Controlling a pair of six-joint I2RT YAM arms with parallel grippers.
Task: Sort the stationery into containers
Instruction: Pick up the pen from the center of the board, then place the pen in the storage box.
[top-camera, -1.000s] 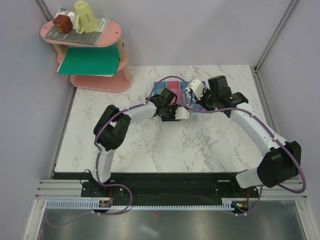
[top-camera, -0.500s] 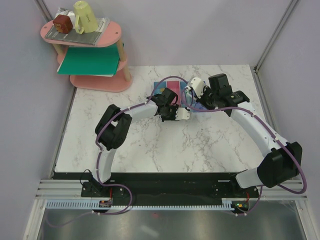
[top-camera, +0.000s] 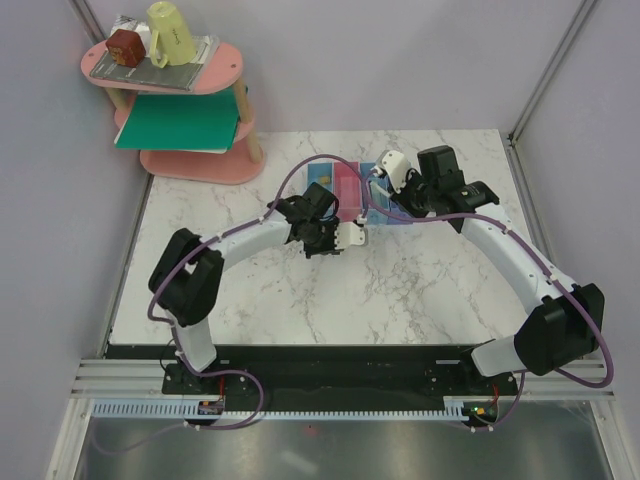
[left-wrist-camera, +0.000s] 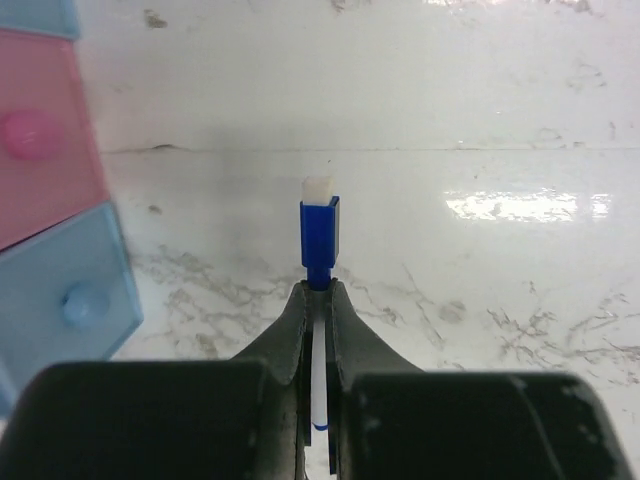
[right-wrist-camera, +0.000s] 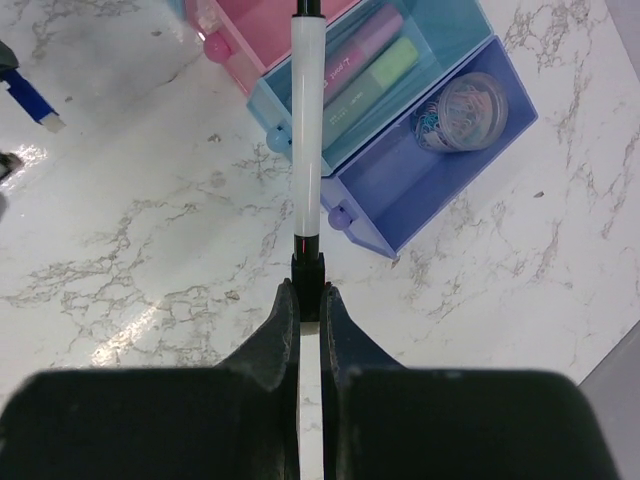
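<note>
The left gripper is clamped on a thin white marker with a blue cap, cap pointing forward over bare marble table, near the front of the row of 4 bins. The right gripper pinches the black end of a second white marker, whose shaft reaches out over the light blue bin toward the pink bin. That light blue bin holds 1 pink bar and 1 green bar. The purple-blue bin holds a round clear tub of paper clips.
</note>
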